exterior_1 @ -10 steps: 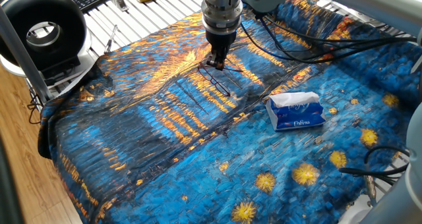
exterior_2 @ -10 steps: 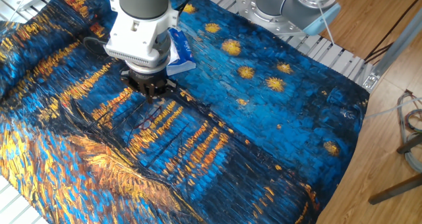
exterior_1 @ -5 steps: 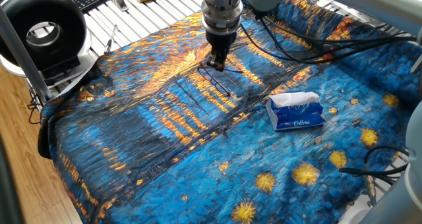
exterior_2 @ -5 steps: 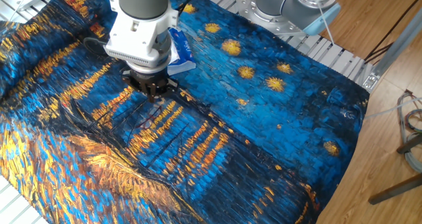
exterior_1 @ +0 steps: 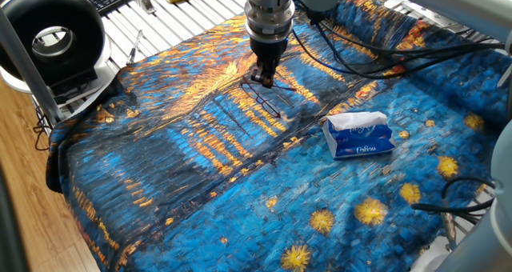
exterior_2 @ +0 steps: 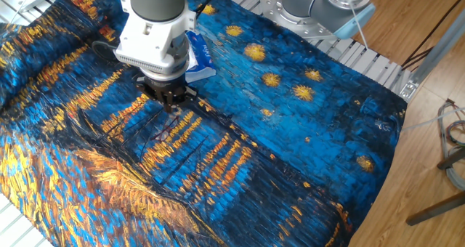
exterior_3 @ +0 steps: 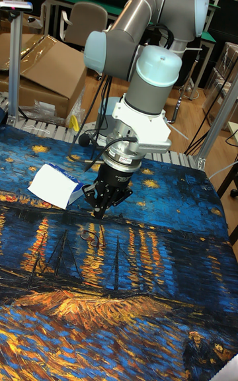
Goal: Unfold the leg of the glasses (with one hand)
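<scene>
The glasses (exterior_1: 267, 96) lie on the painted blue-and-orange cloth as a thin dark frame, with one leg stretching toward the tissue pack. They show faintly as the glasses (exterior_2: 163, 131) and the glasses (exterior_3: 91, 235) in the other views. The hand, my black gripper (exterior_1: 264, 78), points straight down above the far end of the frame. Its fingers are pressed close together above the thin rim, at the gripper (exterior_2: 169, 107) and the gripper (exterior_3: 99, 213). The fingertips are clear of the glasses.
A blue-white tissue pack (exterior_1: 359, 135) lies right of the glasses, also seen as the tissue pack (exterior_2: 197, 57) behind the wrist. Black cables (exterior_1: 352, 60) trail over the cloth from the arm. A black ring light (exterior_1: 50, 36) stands at the left table edge.
The gripper has stayed still above the glasses; the fingers stay together. The tissue pack has not moved.
</scene>
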### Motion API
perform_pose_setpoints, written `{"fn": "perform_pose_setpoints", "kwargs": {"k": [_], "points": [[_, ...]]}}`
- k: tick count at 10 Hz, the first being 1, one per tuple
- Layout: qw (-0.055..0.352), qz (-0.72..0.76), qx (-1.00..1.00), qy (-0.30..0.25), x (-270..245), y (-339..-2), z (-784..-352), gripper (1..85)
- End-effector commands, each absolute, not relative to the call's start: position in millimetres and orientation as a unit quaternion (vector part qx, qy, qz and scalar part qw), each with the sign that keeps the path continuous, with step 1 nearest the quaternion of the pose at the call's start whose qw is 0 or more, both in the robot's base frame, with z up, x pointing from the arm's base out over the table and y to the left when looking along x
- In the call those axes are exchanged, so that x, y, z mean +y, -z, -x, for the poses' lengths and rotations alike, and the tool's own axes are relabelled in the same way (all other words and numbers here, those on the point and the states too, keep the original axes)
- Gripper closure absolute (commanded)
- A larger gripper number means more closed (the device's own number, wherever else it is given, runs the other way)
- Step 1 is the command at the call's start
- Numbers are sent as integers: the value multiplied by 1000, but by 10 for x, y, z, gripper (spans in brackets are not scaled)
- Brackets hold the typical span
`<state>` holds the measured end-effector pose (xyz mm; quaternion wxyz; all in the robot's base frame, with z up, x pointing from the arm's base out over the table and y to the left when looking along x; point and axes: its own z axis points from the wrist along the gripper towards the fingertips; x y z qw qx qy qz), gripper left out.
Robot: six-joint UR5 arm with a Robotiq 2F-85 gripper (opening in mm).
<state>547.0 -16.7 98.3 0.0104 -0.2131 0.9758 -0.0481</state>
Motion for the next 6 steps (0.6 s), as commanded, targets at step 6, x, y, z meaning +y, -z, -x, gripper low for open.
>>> {"fn": "perform_pose_setpoints", "kwargs": {"k": [6], "points": [[11, 202, 979, 37, -117, -983, -5462, 847]]}}
